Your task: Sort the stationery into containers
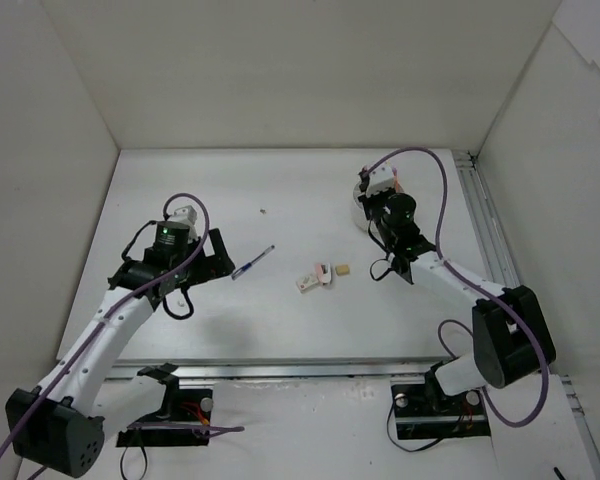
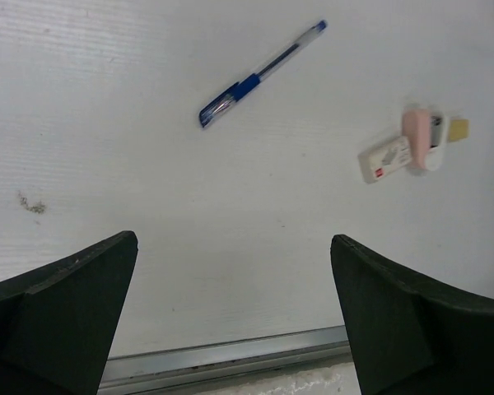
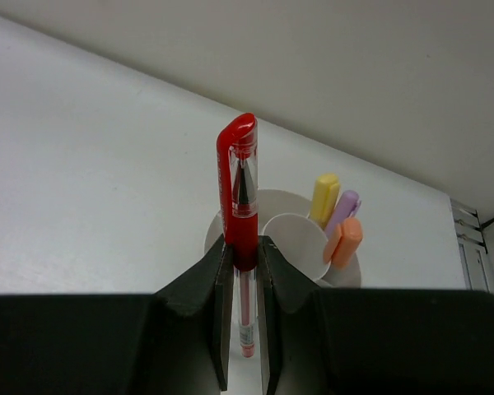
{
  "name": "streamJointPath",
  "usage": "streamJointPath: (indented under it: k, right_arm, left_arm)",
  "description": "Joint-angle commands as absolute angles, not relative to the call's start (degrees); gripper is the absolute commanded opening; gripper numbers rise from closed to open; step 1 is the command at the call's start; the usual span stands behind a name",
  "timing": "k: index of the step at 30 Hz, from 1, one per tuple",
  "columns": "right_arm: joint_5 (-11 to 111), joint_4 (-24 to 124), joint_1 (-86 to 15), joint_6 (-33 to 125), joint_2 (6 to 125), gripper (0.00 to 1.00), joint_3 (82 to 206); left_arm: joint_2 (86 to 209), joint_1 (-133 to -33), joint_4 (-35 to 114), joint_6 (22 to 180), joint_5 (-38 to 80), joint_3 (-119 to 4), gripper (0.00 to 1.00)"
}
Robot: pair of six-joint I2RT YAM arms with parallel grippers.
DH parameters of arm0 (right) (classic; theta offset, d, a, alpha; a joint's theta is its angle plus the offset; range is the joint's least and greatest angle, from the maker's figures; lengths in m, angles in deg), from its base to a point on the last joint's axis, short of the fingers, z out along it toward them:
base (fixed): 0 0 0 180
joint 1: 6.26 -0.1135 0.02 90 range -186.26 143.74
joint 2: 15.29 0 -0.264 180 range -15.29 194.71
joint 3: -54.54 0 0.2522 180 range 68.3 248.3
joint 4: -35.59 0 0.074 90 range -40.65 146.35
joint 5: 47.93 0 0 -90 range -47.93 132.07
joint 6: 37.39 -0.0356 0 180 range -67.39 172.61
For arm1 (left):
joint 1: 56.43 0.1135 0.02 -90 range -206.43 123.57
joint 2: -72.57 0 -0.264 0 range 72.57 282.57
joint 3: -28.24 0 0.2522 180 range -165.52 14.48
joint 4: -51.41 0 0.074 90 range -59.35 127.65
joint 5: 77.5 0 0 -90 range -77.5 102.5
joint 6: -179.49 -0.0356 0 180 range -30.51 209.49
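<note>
- Right gripper (image 3: 245,240)'s fingers (image 3: 202,284) are gripping the red pen (image 3: 239,164)'s middle and covering the dish (image 3: 295,243)'s near rim.
- Left gripper (image 2: 233,240)'s fingers (image 2: 66,321) are running off the bottom edge.
- Erasers (image 2: 407,144) are blurring together, overlapping.
- Speck (image 1: 263,211) is showing too small to name.

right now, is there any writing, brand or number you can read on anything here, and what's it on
No text here is legible.
White rectangular eraser: a small red mark and dark print on its sleeve, too blurred to read.
Blue-gripped clear plastic pen: no print visible.
Red-capped clear plastic pen: small print on its barrel, too blurred to read.
</note>
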State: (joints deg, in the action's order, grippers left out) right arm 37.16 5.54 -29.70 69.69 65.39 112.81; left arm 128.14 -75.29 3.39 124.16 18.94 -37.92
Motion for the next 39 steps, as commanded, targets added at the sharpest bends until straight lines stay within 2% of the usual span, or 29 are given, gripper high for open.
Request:
streamJointPath:
  k: [1,7,13,22,24,25,26,28,30,31,39]
  right_arm:
    - [38.8,-4.5,-25.9,64.6,70.4,0.00,118.6]
    - [48.9,-10.6,-20.6,61.8,78.2,0.00,122.7]
    - [52.5,-13.2,-19.0,58.1,83.4,0.00,123.7]
    - [52.6,-15.2,-18.7,56.9,84.3,0.00,122.0]
    - [52.0,-15.2,-18.7,57.1,84.1,0.08,121.3]
    - [51.9,-15.1,-18.5,57.4,83.7,0.16,121.0]
    - [51.6,-15.2,-18.6,57.3,83.5,0.33,120.7]
    - [51.6,-15.2,-18.5,57.2,82.3,0.46,120.2]
    - [51.8,-15.2,-18.5,56.7,80.4,0.54,119.6]
    - [51.9,-15.2,-18.5,56.4,79.8,0.61,119.3]
    - [55.4,-15.1,-18.6,53.5,69.7,0.77,115.3]
  left_arm:
    - [131.7,-73.3,9.6,124.2,21.0,-39.0,1.00]
    - [136.2,-73.3,13.7,119.7,22.4,-39.9,1.00]
    - [142.3,-72.8,14.2,116.3,23.0,-41.8,1.00]
    - [150.9,-72.8,17.2,115.1,24.5,-43.1,1.00]
    - [151.8,-72.8,17.3,114.7,24.5,-43.6,1.00]
    - [152.6,-72.8,17.2,114.4,24.5,-43.7,1.00]
    - [152.9,-72.8,17.2,114.4,24.7,-43.9,1.00]
    - [153.8,-72.8,17.3,113.7,26.2,-44.3,1.00]
    - [155.8,-72.8,16.1,110.5,28.6,-46.1,1.00]
    - [156.5,-73.6,15.1,110.1,27.9,-47.2,1.00]
    - [164.7,-78.3,11.0,106.2,22.2,-51.3,1.00]
